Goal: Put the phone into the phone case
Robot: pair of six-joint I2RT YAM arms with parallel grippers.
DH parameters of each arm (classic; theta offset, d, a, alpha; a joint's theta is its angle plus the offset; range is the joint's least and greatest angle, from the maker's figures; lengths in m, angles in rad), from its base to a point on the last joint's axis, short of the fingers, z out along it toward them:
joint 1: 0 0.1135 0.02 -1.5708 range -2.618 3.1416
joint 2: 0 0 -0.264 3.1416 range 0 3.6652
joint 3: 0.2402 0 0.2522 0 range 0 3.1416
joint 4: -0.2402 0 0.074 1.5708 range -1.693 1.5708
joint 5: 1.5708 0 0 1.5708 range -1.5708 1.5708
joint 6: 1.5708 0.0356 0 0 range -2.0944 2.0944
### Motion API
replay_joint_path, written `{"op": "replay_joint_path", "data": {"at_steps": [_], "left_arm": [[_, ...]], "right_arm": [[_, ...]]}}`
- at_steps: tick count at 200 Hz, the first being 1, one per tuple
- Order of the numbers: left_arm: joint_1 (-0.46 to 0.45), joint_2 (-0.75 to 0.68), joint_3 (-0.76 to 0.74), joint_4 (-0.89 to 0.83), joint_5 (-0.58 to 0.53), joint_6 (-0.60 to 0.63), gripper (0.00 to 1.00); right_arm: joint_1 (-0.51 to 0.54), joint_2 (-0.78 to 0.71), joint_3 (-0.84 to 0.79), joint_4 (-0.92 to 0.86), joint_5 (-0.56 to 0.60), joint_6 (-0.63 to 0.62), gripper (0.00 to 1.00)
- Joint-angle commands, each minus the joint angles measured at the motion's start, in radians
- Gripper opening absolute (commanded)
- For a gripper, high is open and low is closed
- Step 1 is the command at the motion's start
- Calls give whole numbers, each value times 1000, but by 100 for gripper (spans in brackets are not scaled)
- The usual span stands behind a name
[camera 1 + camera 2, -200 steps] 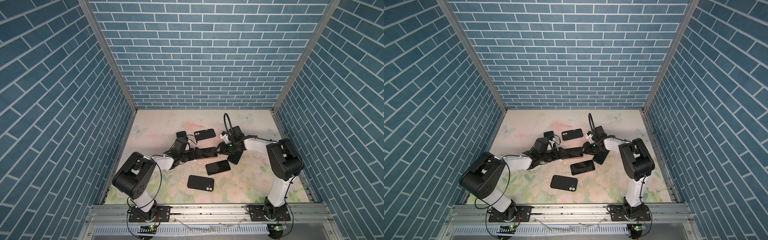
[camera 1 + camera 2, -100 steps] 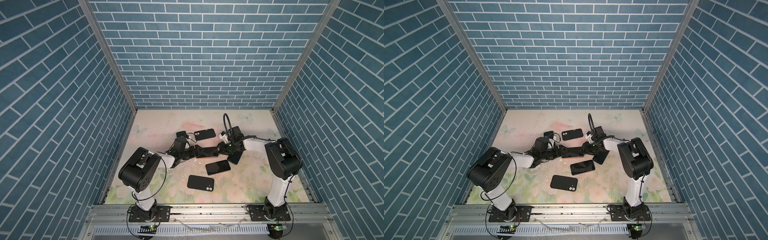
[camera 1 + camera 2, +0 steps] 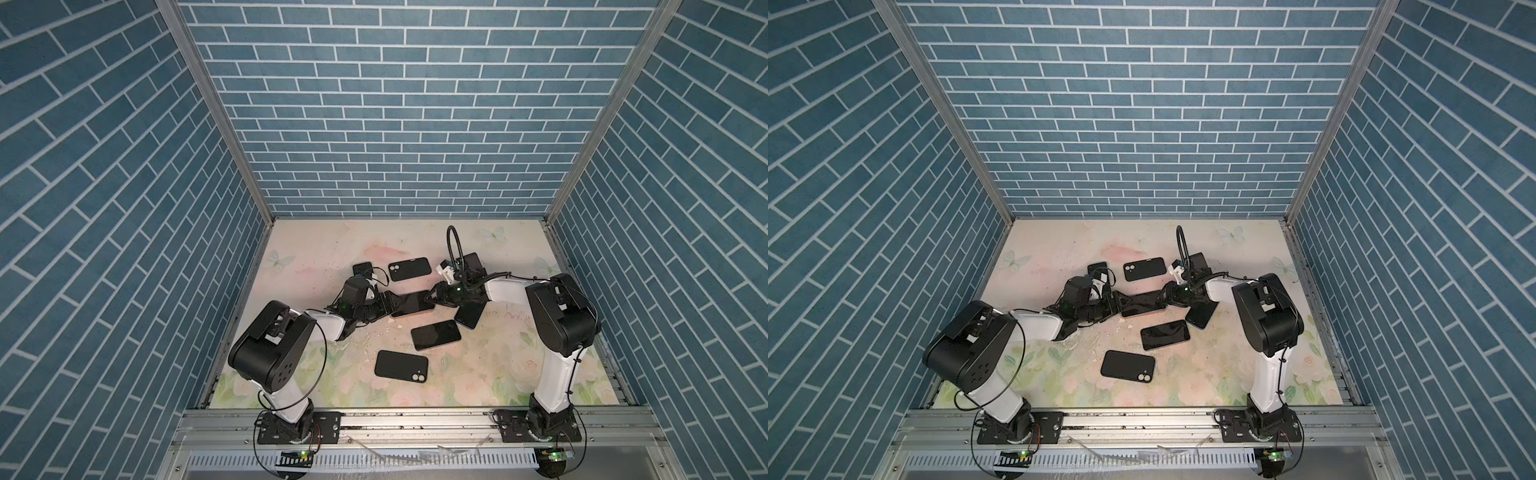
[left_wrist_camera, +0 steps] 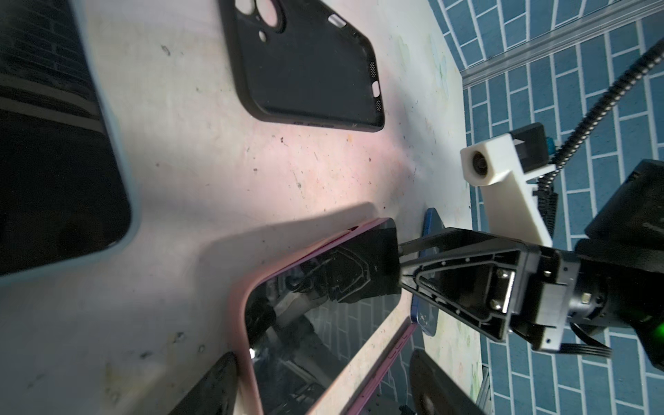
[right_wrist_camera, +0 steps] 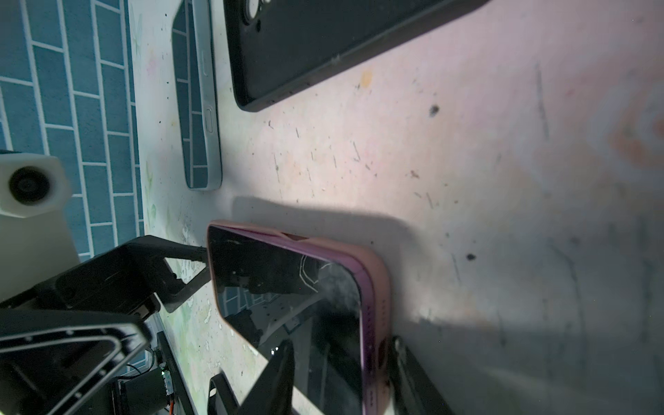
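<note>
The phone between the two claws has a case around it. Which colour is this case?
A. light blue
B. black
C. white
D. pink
D: in the left wrist view the case shows a pink rim along the edge of the dark-screened phone.

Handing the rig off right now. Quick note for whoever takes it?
Right gripper: part open across one end of the phone; that end looks lifted off the table.
Left gripper: open, straddling the other end, with a gap on one side in the left wrist view.
Done: phone lies in the pink case, mid-table between the arms.
Left: one long edge near a corner looks unseated, case lip gaping. Press it home, then release.
Untouched: empty black cases, far and near, and spare phones.
</note>
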Motion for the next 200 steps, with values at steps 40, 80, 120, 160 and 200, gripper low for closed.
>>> {"op": "replay_joint_path", "data": {"at_steps": [40,80,120,160,200], "left_arm": [[-25,-82,-2,66,76,-5,72],[-24,-48,-2,40,67,10,64],[-24,22,11,59,67,-1,52],[-24,74,15,115,58,-27,41],[-26,93,24,142,59,-37,28]], "right_arm": [[25,76,-45,-53,1,12,43],[21,70,-39,-58,2,10,43],[21,71,-40,-55,1,10,40],[22,82,-47,-55,-2,7,33],[22,85,-59,-39,-9,13,32]]}}
